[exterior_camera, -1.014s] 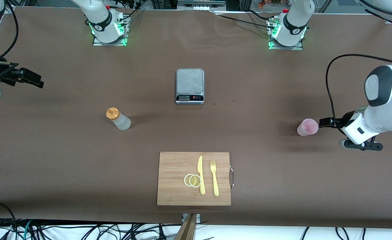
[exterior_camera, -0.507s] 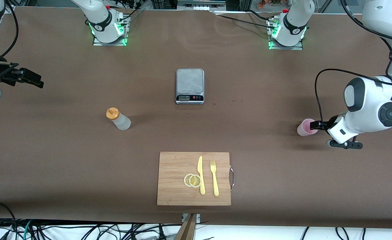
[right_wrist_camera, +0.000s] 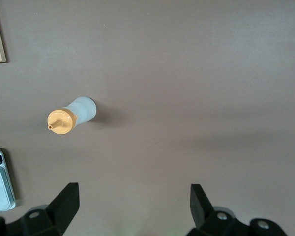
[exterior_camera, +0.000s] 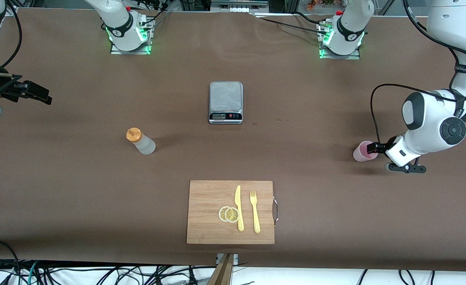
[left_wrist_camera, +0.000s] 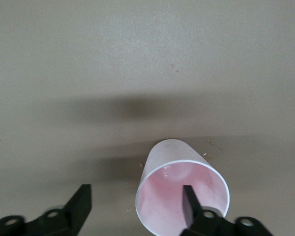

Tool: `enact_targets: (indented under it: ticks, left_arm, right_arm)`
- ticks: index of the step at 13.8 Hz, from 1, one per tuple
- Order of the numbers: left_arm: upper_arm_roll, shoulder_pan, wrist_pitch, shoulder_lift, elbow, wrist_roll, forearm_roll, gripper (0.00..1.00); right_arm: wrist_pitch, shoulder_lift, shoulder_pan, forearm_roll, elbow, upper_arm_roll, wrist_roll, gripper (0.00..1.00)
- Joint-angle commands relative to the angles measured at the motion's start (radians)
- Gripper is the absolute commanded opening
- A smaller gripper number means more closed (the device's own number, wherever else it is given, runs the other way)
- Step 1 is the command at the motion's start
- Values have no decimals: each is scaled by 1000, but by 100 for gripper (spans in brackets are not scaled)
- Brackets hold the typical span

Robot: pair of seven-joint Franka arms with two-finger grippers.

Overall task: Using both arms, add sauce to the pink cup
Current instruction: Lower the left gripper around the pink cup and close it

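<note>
The pink cup (exterior_camera: 362,152) stands upright toward the left arm's end of the table. My left gripper (exterior_camera: 372,148) is open at its rim. In the left wrist view the cup (left_wrist_camera: 169,157) fills the lower middle. One finger (left_wrist_camera: 189,199) is over the cup's mouth and the other finger (left_wrist_camera: 81,201) is outside its wall, so the left gripper (left_wrist_camera: 136,199) straddles the rim. The sauce bottle (exterior_camera: 141,141), whitish with an orange cap, stands apart toward the right arm's end; it also shows in the right wrist view (right_wrist_camera: 73,116). My right gripper (exterior_camera: 42,96) waits open and empty, raised at that end, its fingers wide apart in its own view (right_wrist_camera: 132,194).
A grey kitchen scale (exterior_camera: 225,102) sits mid-table, near the bases. A wooden cutting board (exterior_camera: 205,221) with a yellow knife (exterior_camera: 238,208), a fork (exterior_camera: 254,211) and lemon slices (exterior_camera: 229,214) lies nearer the camera.
My left arm has swung in toward the pink cup and its gripper has reached the rim. The cup, the bottle and the right arm have not moved.
</note>
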Motion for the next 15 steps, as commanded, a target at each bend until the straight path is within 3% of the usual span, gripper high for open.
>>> enact_targets:
  ticks: [1,6,12,15]
  left_arm:
    - [3,2,17,-28,-31,19,18,57]
    - [3,2,17,-26,-31,19,18,0]
    - [0,-9,0,-34,-14,16,18,0]
    - [-52,-56,-57,-69,32,-10,1,0]
  right_arm:
    - [-1,5,-1,-2,14,3,10,100]
    - [-1,5,-1,-2,14,3,12,100]
    - [-1,5,-1,-2,14,3,10,100]
    - [-1,5,-1,-2,14,3,10,100]
